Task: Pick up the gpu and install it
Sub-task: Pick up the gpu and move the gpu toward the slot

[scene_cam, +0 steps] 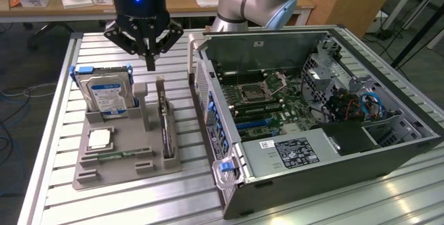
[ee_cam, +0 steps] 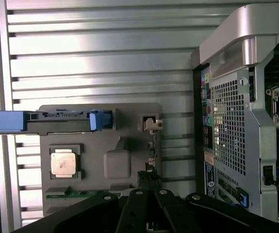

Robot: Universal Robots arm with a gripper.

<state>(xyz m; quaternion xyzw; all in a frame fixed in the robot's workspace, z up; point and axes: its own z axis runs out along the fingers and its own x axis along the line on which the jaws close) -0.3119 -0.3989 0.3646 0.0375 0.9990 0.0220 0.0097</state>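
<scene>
1. Hardware stood racked on a grey holder point(scene_cam: 125, 175) on the slatted desk point(scene_cam: 125, 207). At the holder's end toward the exterior view's left, a hard drive point(scene_cam: 104, 94) with blue rails stood upright. A square chip point(scene_cam: 99, 139) lay flat and a green memory stick point(scene_cam: 114, 156) stood on its long edge on the holder nearer the camera.
2. The gpu point(scene_cam: 165, 126) stood on its long edge in a slot along the holder's side at the exterior view's right. In the wrist view it showed edge-on as a thin dark strip.
3. The pincer point(scene_cam: 151, 67) hung above the holder's far end, clear of the gpu and holding nothing. Its fingers were drawn in narrow, the tips together or nearly so.
4. I judged the gpu light and stiff but fragile. The bare board and connector edge should not be squeezed or scraped. The free top edge, pinched across the card's thin width, looked the sound place to hold.
5. Room above the holder was open, so a straight lift seemed unobstructed. The holder's upright post beside the card left little room sideways.
6. Beside the holder at the exterior view's right lay the open computer case point(scene_cam: 312, 131). Its raised sheet-metal rim and latch faced the holder, an edge that a carried card would have to clear.
</scene>
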